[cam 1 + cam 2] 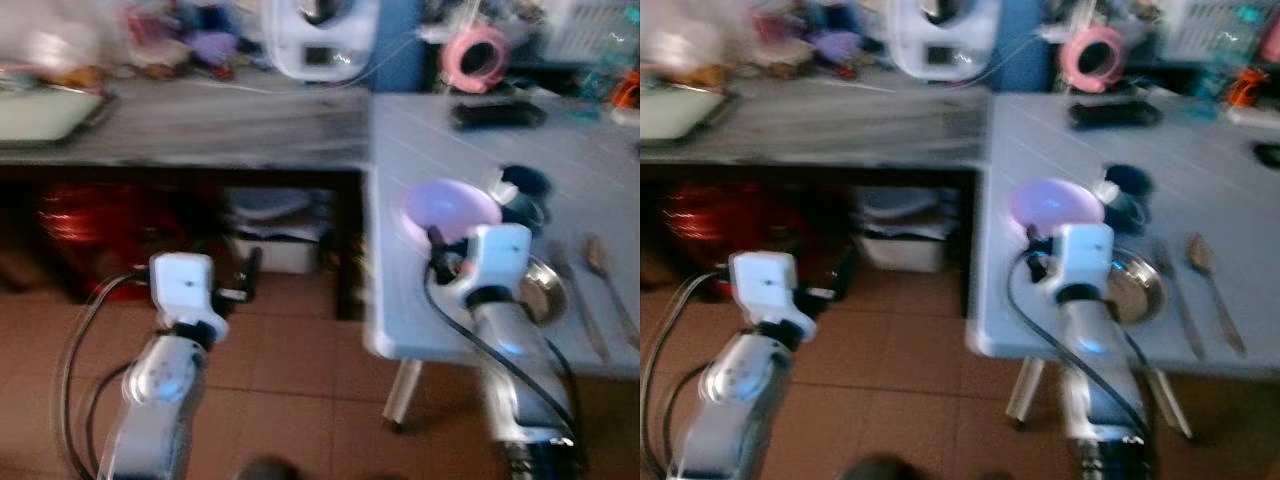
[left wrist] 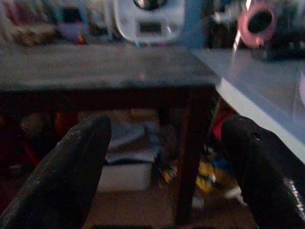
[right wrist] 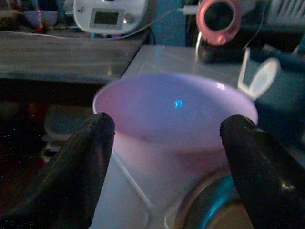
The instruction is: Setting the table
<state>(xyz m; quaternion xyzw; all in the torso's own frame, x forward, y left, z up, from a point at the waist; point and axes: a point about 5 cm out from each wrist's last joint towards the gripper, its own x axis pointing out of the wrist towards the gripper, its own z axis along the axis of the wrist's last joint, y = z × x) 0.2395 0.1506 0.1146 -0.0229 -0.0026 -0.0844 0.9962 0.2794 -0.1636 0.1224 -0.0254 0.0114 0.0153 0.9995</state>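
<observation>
Splayed right end effector (image 3: 167, 167) facing bowl (image 3: 176, 112)

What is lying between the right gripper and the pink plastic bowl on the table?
The metal bowl: in the right wrist view, the open right gripper faces the pink plastic bowl with the metal bowl partly between them.

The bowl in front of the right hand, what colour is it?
Pale purple bowl, clearest in the right wrist view.
</observation>
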